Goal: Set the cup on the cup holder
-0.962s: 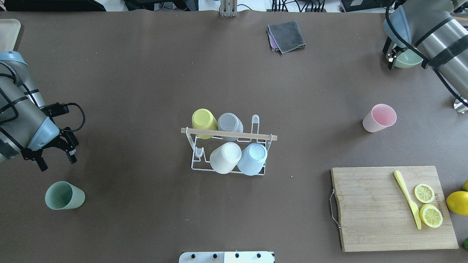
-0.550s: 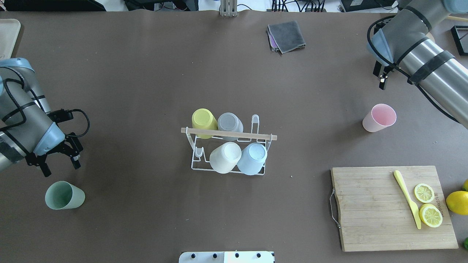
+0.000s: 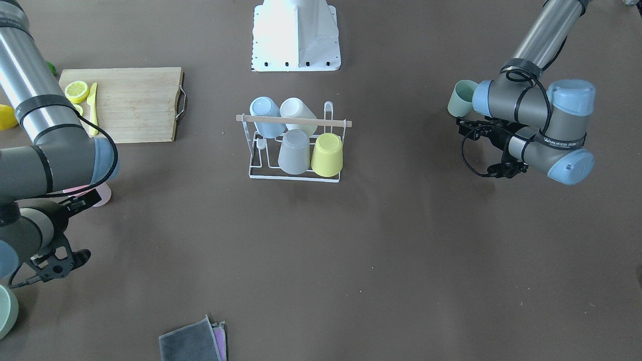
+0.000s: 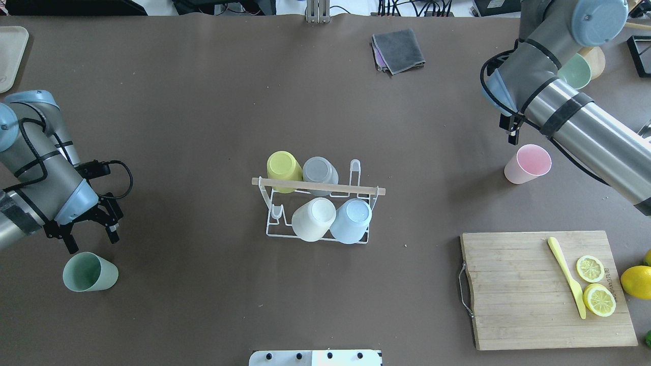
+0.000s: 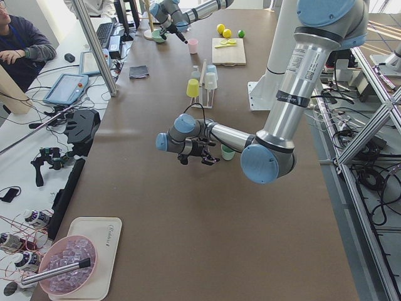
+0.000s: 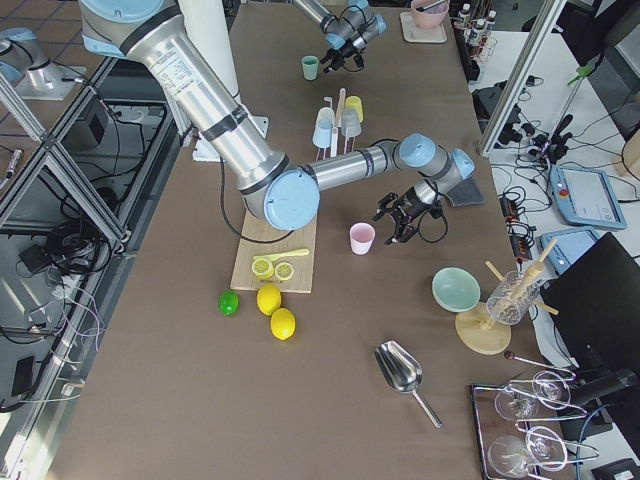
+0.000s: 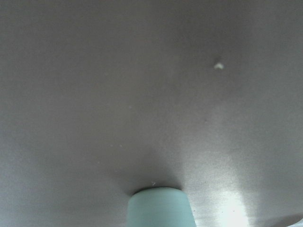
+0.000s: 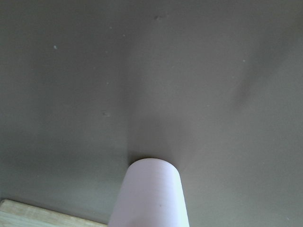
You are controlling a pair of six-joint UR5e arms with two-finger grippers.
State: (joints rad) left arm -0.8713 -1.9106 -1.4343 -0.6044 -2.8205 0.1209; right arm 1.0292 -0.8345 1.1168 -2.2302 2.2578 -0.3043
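Note:
The white wire cup holder (image 4: 273, 231) with a wooden rod (image 4: 318, 186) stands mid-table and holds yellow, grey, white and blue cups upside down. It also shows in the front view (image 3: 256, 173). A green cup (image 4: 90, 272) stands upright at the front left. My left gripper (image 4: 92, 240) is open, just behind and above it. The left wrist view shows the green cup (image 7: 158, 205) at its bottom edge. A pink cup (image 4: 528, 163) stands on the right. My right gripper (image 4: 513, 136) hangs just behind it, largely hidden by the arm, and looks open. The pink cup (image 8: 151, 194) shows low in the right wrist view.
A wooden cutting board (image 4: 513, 290) with a yellow knife (image 4: 565, 277) and lemon slices (image 4: 595, 284) lies front right, with a whole lemon (image 4: 635, 282) beside it. A grey cloth (image 4: 398, 50) lies at the back. A green bowl (image 4: 574, 71) sits back right.
My left gripper has moved toward the front, closer to the green cup. My right arm has swung from the green bowl at the back right over to the pink cup.

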